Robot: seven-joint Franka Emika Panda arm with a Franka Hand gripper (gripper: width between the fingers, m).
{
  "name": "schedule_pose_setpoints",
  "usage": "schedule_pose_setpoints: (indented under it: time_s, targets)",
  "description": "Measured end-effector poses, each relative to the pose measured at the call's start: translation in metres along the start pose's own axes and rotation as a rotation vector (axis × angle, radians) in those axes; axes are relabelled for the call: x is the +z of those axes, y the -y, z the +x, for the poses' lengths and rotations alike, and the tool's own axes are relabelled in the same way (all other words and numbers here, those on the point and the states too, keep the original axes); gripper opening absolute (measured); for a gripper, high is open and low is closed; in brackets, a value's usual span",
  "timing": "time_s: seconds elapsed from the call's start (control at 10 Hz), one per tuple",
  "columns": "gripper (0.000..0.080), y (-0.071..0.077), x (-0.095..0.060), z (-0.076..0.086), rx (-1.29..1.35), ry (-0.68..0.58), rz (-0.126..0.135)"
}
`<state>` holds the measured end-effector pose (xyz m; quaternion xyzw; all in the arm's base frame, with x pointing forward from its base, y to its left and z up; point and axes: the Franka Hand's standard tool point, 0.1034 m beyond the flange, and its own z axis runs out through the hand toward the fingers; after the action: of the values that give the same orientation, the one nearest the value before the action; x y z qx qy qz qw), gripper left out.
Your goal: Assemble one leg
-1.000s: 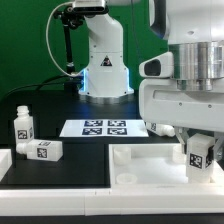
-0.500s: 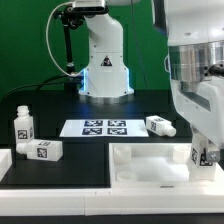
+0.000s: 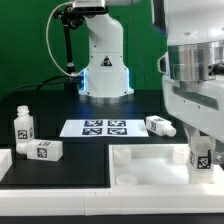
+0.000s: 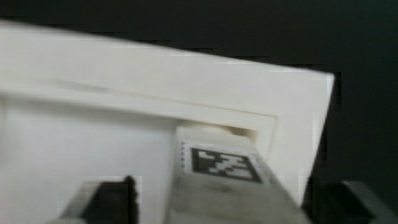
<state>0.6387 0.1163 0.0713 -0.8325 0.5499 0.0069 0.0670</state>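
My gripper (image 3: 201, 150) is at the exterior view's right, opening around a leg (image 3: 201, 157), a small white peg with a black-and-white tag. The leg stands upright at the right corner of the large white tray-like piece (image 3: 150, 165). In the wrist view the leg (image 4: 228, 170) lies between my two dark fingers (image 4: 111, 200) and points into the corner recess of the white piece (image 4: 107, 90). The leg's lower end is hidden, so I cannot tell whether it sits in the hole.
Two more legs stand at the exterior view's left, one upright (image 3: 22, 127) and one lying flat (image 3: 44, 150). Another leg (image 3: 160, 125) lies beside the marker board (image 3: 103, 128). The arm's base (image 3: 105, 60) stands behind.
The gripper has turned in place, uncovering more of the leg beside the marker board. The leg between my fingers shifted slightly at the corner.
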Motion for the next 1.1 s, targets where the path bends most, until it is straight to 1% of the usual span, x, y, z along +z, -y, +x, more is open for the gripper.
schedule_pose_setpoints:
  time_s: [0.1, 0.2, 0.4, 0.5, 0.6, 0.7, 0.8, 0.9, 1.0, 1.1]
  targets:
    - [0.0612, -0.002, -0.001, -0.002, -0.239, 0.005, -0.018]
    - [0.0638, -0.006, 0.001, -0.003, -0.348, 0.008, -0.022]
    - [0.0647, -0.007, 0.001, -0.002, -0.489, 0.008, -0.024]
    - [0.0649, -0.007, 0.002, -0.002, -0.563, 0.009, -0.024]
    - [0.0649, -0.006, 0.001, 0.0, -0.702, -0.008, -0.029]
    - [0.0649, -0.001, 0.0, 0.002, -0.892, -0.056, -0.033]
    - [0.0649, 0.006, -0.001, 0.005, -1.118, -0.122, -0.017]
    - [0.0649, 0.006, 0.0, 0.008, -1.122, -0.139, -0.004]
    - [0.0649, 0.006, 0.0, 0.008, -1.11, -0.14, -0.004]
    - [0.0513, 0.006, 0.0, 0.008, -1.11, -0.14, -0.004]
